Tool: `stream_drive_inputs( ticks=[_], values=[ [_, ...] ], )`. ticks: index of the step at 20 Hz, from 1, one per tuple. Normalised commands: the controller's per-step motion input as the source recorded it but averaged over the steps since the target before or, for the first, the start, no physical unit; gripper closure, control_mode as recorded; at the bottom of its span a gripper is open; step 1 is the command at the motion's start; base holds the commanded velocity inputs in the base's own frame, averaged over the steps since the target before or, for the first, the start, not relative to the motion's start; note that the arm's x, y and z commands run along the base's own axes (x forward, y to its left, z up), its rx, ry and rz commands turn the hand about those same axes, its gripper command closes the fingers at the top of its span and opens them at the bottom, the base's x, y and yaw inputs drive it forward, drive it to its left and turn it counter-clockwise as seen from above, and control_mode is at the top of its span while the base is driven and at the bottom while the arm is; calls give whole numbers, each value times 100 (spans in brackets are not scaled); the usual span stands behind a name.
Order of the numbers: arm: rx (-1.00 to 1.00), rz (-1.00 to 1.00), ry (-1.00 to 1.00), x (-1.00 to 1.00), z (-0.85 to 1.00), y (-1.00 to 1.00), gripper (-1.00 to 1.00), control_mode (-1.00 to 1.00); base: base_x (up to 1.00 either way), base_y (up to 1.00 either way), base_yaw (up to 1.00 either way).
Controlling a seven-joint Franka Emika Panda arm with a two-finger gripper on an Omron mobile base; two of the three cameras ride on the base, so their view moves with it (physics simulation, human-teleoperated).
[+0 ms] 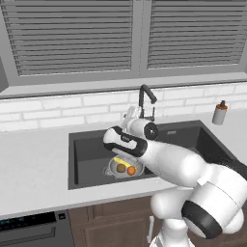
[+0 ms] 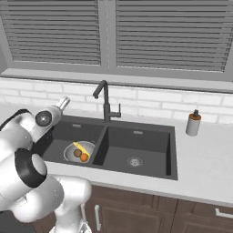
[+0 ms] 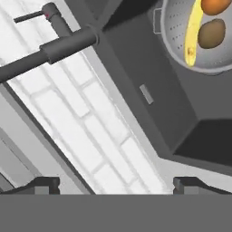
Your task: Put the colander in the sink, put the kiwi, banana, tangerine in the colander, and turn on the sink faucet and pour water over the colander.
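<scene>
Pincer [image 3: 116,183]: fingers wide apart, nothing between them, up above the sink's [image 3: 149,95] left basin near the faucet [image 3: 59,45].
Arm: reaching forward over the bench [image 1: 34,164], wrist tilted toward the brick wall.
Colander [image 1: 126,167]: in left basin, holding banana [image 3: 194,34], kiwi [image 3: 211,33], tangerine [image 3: 215,5].
Room: soap bottle [image 2: 193,123] right of sink, blinds above.

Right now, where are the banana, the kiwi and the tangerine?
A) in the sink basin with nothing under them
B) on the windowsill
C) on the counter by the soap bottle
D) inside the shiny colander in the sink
D: the banana, the kiwi and the tangerine all lie inside the colander, which sits in the left basin of the sink.
</scene>
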Motion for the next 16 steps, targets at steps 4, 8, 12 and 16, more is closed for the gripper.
stream_drive_inputs(
  ticks=[4,8,12,16],
  values=[
    [-31,39,0,-47,100,1,-100,-100,0,0,0],
    [-28,35,0,-54,96,0,-100,-100,0,0,0],
    [-19,23,-18,-85,34,-33,-100,-100,0,0,0],
    [-3,15,-44,-64,0,-88,-100,-100,0,0,0]
  ],
)
